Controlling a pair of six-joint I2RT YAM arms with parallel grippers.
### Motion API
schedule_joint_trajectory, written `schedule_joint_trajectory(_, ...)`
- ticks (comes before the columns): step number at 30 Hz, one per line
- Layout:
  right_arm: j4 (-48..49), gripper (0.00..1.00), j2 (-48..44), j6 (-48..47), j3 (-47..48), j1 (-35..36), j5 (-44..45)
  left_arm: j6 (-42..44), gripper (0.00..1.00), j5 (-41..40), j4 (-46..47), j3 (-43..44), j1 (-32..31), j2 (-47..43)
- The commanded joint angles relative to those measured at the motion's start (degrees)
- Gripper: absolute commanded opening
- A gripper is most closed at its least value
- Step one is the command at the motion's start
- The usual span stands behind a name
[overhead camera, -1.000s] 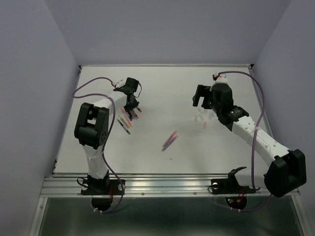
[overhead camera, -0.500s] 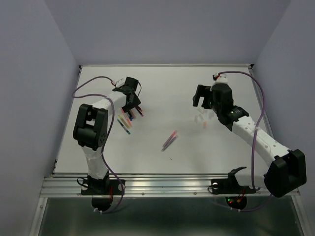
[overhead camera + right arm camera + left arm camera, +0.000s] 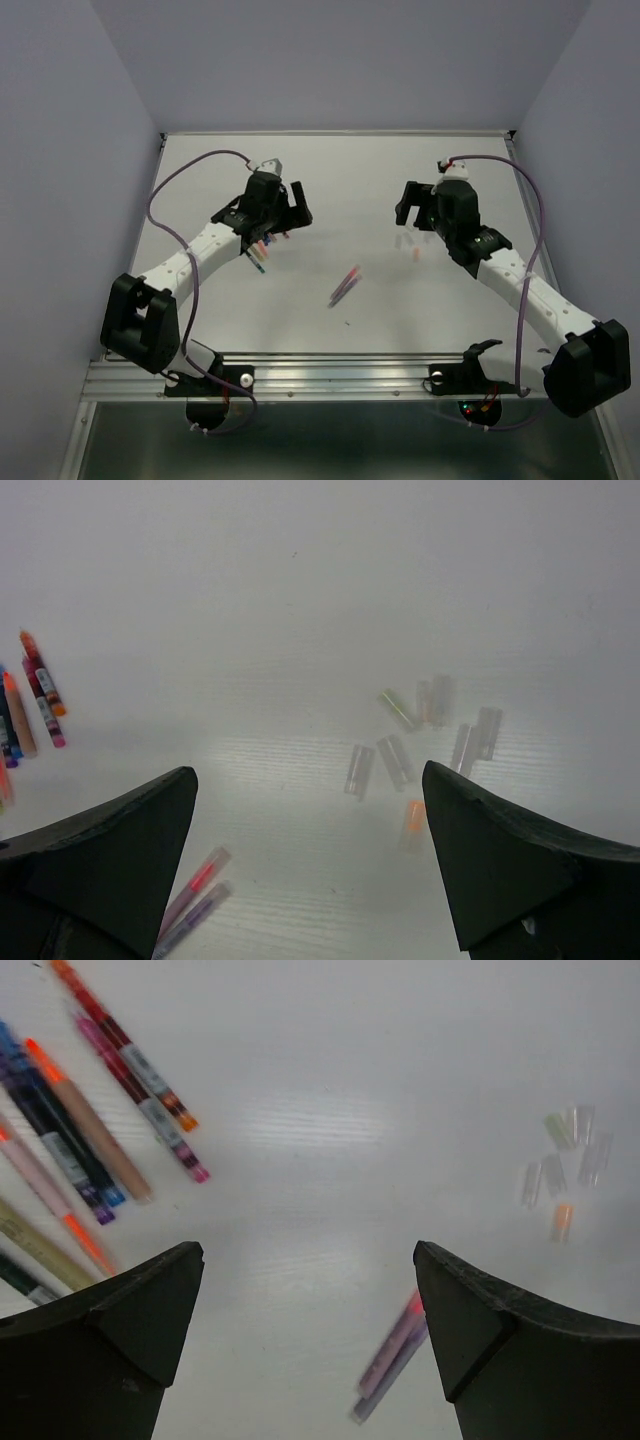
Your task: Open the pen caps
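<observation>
A row of uncapped pens (image 3: 90, 1140) lies at the left, also seen as the same pens (image 3: 259, 250) just below my left gripper (image 3: 283, 218). That gripper (image 3: 308, 1255) hangs open over bare table, holding nothing. Two pens (image 3: 393, 1355), one pink-red and one purple, lie side by side mid-table; these two pens (image 3: 192, 898) seem to carry clear caps. Several loose pen caps (image 3: 420, 740), mostly clear and one orange cap (image 3: 415, 820), are scattered below my right gripper (image 3: 310, 773). In the top view, the right gripper (image 3: 418, 215) is open and empty above the pen caps (image 3: 410, 243).
The white table (image 3: 400, 300) ends in a metal rail (image 3: 330, 370) at the near edge and is enclosed by pale walls on three sides. Purple cables loop off both arms.
My left gripper has opened wide, letting go over the pen row, and swung right toward the table's middle; its arm has stretched out. The right gripper has barely shifted.
</observation>
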Motion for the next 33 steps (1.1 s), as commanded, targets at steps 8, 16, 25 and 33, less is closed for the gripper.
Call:
schedule_joint_trajectory(8,1.9,1.00,-4.6,-1.5,-2.3,0.4,-2.9,10.8,0.99,4.5,-1.3,-4.3,-18.0,0.0)
schedule_joint_trajectory(16,1.9,1.00,-4.9,-2.6,-2.8,0.4,-3.0,14.5,0.99,2.2,-2.2,-0.4,-22.5,8.3)
schedule_joint_trajectory(25,2.0,1.00,-4.1,-2.9,-2.9,0.4,-1.8,15.9,0.99,-2.2,-5.1,3.8,-23.6,14.8)
schedule_joint_trajectory(33,1.9,1.00,-4.2,-2.9,-3.0,0.4,-1.6,16.6,0.99,-3.2,-5.9,4.8,-24.8,16.4)
